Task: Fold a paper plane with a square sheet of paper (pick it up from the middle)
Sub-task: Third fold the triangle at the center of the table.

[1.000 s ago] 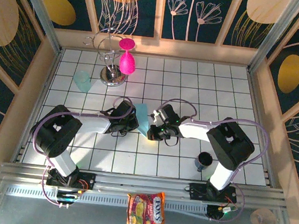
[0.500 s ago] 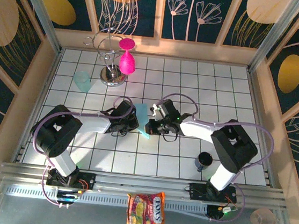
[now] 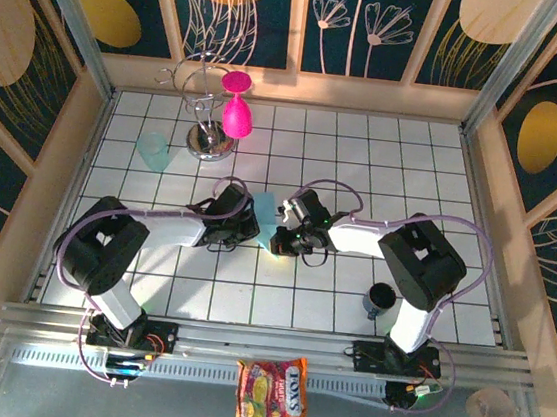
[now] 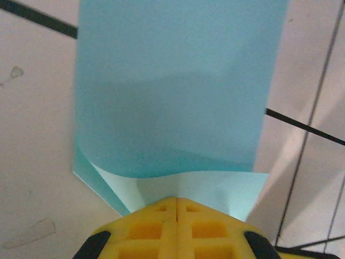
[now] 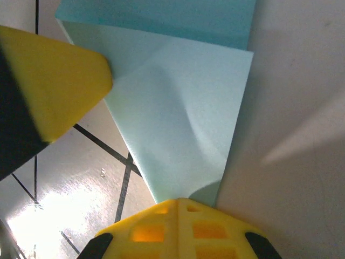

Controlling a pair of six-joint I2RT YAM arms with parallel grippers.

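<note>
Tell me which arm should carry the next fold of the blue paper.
Right, probably: the right gripper pinches the paper by its turned-up pale corner; the left gripper just anchors an edge.

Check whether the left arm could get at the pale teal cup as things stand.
Probably not yet: the left pincer is shut on the light-blue paper, which the right pincer also pinches. The teal cup stands in the open, so letting go should free the way.

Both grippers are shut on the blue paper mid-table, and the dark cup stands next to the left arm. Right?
Not quite. The left gripper and right gripper are shut on the blue paper, but the dark cup stands next to the right arm, as the top view shows.
</note>
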